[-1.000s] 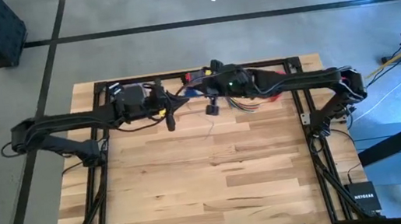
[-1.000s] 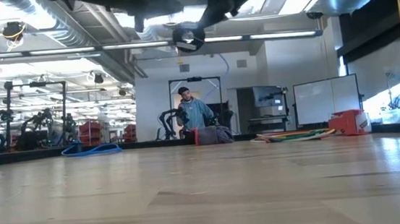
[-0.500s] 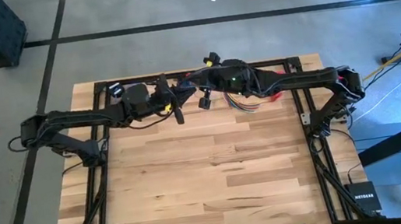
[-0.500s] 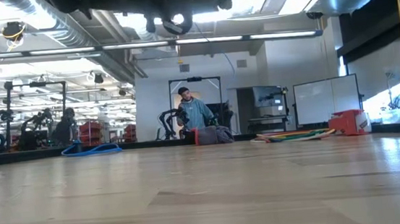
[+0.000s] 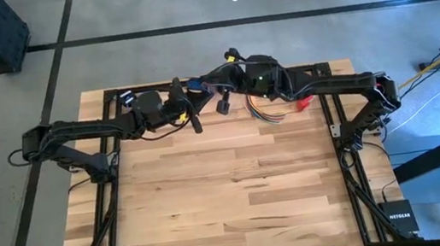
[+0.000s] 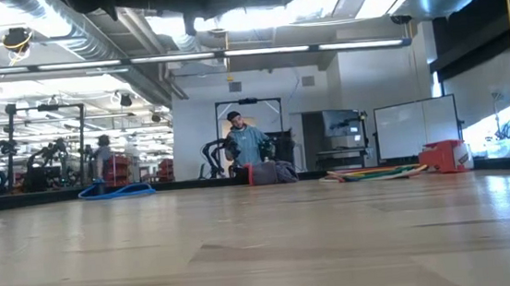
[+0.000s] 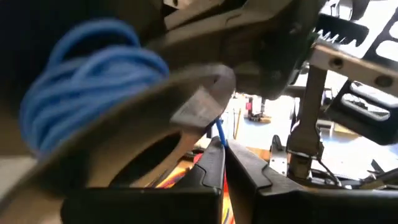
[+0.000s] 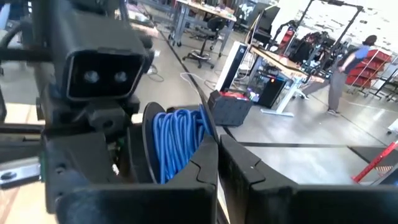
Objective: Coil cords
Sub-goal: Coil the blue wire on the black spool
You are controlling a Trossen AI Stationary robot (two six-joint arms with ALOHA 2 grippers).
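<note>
Over the far edge of the counter (image 5: 213, 193), the left gripper (image 5: 195, 126) is hanging with its jaws pressed together, and in its wrist view a thin blue strand seems to be running up from between the tips toward a blue coiled cord (image 7: 81, 87) wound on a pale spool-like piece just ahead of it. That coil is sitting between the two arms, at the far middle of the counter, raised above the wood, not lying on it. Just to the right, the right gripper (image 5: 223, 103) is facing the same bundle, its jaws also closed, with a thin wire seeming to lead out from them; its wrist view is showing the blue loops (image 8: 180, 140) right before its fingertips, beside a dark camera housing (image 8: 99, 68). Both grippers are about equally near the coil, and its loops are standing roughly upright between them. Any further winding will likely be turning on keeping the strand taut between the two tips. Farther right, a bundle of loose coloured cords is lying on the counter. A person (image 6: 248, 148) is standing well beyond the counter.
</note>
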